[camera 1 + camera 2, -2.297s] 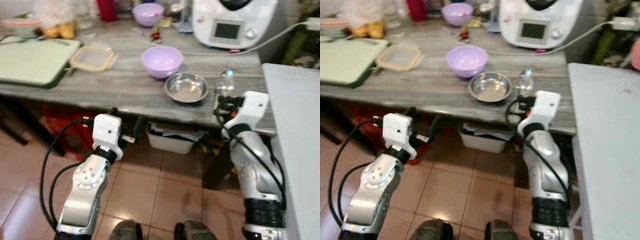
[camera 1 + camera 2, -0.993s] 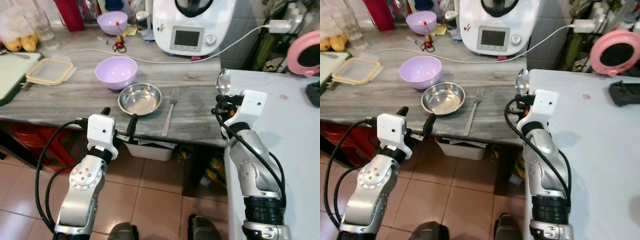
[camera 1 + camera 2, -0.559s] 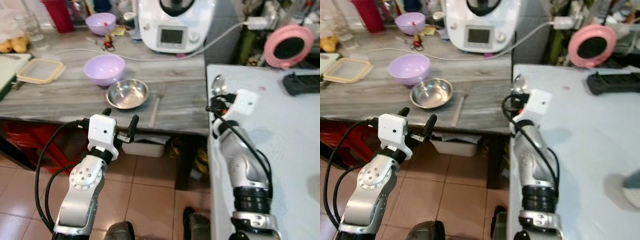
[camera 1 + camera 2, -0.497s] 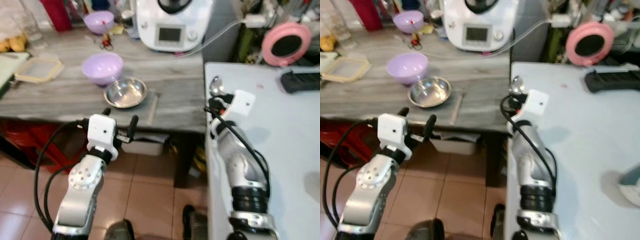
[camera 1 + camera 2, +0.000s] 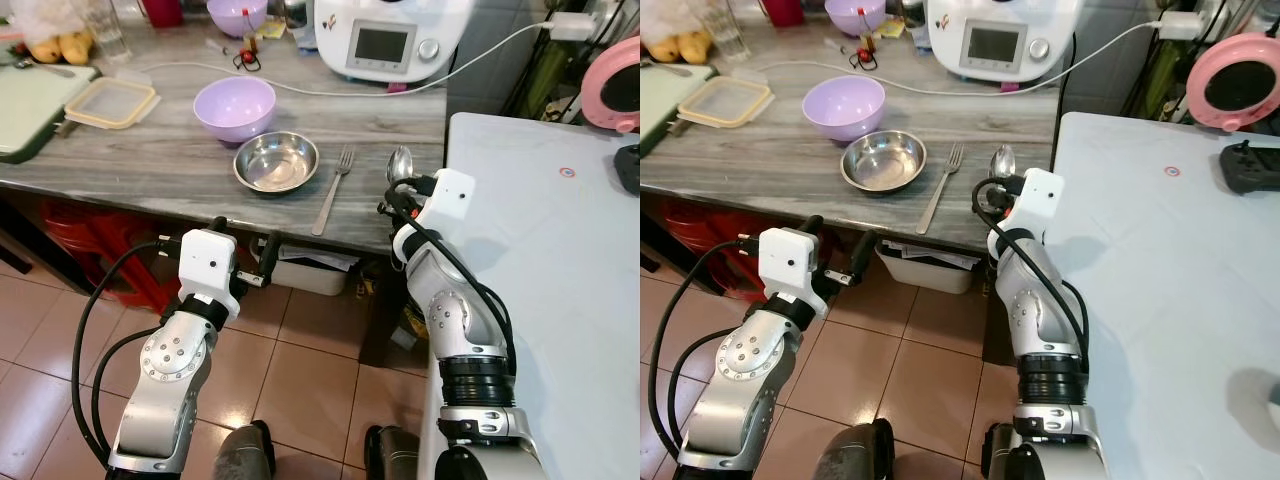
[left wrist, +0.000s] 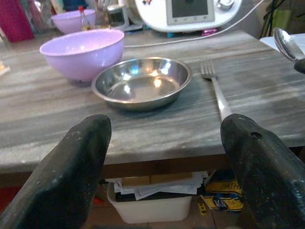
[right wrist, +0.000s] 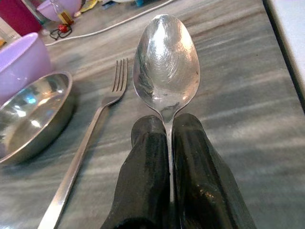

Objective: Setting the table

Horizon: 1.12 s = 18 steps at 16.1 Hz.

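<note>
A steel bowl (image 5: pixel 276 161) sits on the grey wooden counter (image 5: pixel 150 170), with a fork (image 5: pixel 334 187) lying just to its right and a lilac bowl (image 5: pixel 235 106) behind it. My right gripper (image 5: pixel 398 192) is shut on a metal spoon (image 7: pixel 166 67), whose bowl (image 5: pixel 399 164) sticks up over the counter's right end, right of the fork. In the right wrist view the fingers (image 7: pixel 147 181) clamp the spoon's neck. My left gripper (image 5: pixel 243 252) stands open and empty below the counter's front edge, facing the steel bowl (image 6: pixel 141 82).
A white kitchen machine (image 5: pixel 392 38) with a cable stands at the back. A lidded container (image 5: pixel 110 101) and green board (image 5: pixel 35 96) lie at left. A pale blue table (image 5: pixel 560 250) abuts the counter on the right. A storage box (image 5: pixel 308 272) sits under the counter.
The camera has swung back to the left. My right gripper with the spoon has come from over the blue table's corner to the counter's right end, beside the fork. Left gripper moved too, still open and empty.
</note>
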Available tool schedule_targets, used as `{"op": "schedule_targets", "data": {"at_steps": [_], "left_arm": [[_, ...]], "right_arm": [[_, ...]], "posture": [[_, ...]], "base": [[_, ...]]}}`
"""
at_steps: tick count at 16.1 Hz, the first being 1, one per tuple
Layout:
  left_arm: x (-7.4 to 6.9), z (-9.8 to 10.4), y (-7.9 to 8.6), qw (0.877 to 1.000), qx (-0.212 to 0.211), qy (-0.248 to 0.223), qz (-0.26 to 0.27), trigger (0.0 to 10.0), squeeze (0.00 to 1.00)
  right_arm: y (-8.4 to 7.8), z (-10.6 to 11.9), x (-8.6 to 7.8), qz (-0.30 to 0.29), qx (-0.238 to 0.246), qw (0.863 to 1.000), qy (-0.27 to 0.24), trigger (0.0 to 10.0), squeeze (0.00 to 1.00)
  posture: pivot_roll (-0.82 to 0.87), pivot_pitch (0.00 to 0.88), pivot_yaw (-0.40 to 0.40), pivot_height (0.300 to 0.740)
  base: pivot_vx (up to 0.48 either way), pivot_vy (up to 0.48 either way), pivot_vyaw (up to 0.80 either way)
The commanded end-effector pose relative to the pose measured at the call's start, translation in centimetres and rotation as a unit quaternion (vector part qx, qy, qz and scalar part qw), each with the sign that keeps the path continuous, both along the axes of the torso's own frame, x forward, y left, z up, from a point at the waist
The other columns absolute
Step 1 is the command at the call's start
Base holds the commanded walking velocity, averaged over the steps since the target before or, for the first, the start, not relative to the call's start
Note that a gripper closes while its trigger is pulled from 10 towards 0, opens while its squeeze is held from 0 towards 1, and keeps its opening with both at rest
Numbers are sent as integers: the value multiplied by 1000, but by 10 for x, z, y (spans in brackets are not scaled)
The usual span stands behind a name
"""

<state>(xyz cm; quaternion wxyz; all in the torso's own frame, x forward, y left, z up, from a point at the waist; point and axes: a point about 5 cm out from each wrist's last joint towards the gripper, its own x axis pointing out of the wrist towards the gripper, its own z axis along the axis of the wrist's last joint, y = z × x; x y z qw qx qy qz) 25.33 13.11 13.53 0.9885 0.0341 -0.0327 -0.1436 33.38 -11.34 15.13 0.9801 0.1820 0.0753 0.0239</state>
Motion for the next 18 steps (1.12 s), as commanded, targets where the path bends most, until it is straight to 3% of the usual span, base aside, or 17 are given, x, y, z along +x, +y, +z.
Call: {"op": "schedule_targets", "data": {"at_steps": [1,9,13,18], "left_arm": [[-3,1,3,1000,-2,3,0,10000,0],[1,0,-1,1000,5,-1,-4,10000,0],[-2,4,-3,1000,-1,-11,-16,10000,0],[-2,8,-5,999,-9,-20,-31,10000,0]], "right_arm": [[2,7,-2,6,-7,1000,-19,10000,0],[-23,10,-15,-40,-38,997,-53,10000,0],[-40,16,-19,-84,-69,992,-69,10000,0],[-46,18,-20,-92,-75,990,-75,10000,0]], "posture": [[23,148,49,740],[3,131,49,740],[7,124,48,740],[5,117,51,740]], "base": [[0,446,0],[0,446,0],[0,0,-600],[189,0,0]]}}
